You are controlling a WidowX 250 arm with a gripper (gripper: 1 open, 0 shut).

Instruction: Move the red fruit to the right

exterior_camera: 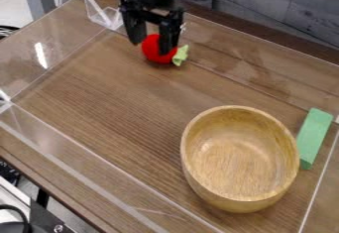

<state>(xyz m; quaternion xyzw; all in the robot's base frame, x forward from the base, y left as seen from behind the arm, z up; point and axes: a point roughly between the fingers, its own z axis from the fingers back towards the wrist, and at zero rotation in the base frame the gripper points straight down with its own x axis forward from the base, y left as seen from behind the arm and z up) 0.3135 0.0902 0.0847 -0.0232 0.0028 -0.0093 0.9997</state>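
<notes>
Camera view: a wood-grain table (119, 108) ringed by low clear plastic walls, seen from its near side.
Gripper: the black two-fingered gripper (153, 41) points straight down near the table's far left corner, its fingers spread wide, over the fruit; nothing is pinched yet.
Red fruit: the small bright red toy strawberry (158, 49) with a yellow-green leafy cap lies on the wood close to the far edge, left of centre, partly hidden behind the fingers. Whether a finger touches it cannot be told.
Bowl: a round light wooden bowl (240, 158) sits near the table's near right corner, empty, well apart from the fruit.
Block: a flat green rectangular block (314, 137) leans at the right edge, just beside the bowl.
Progress: early. The gripper is still coming down over the fruit, which by these pictures remains on the left side.
Left to do: finishing the descent, closing on the fruit, carrying it rightward, setting it down.
</notes>
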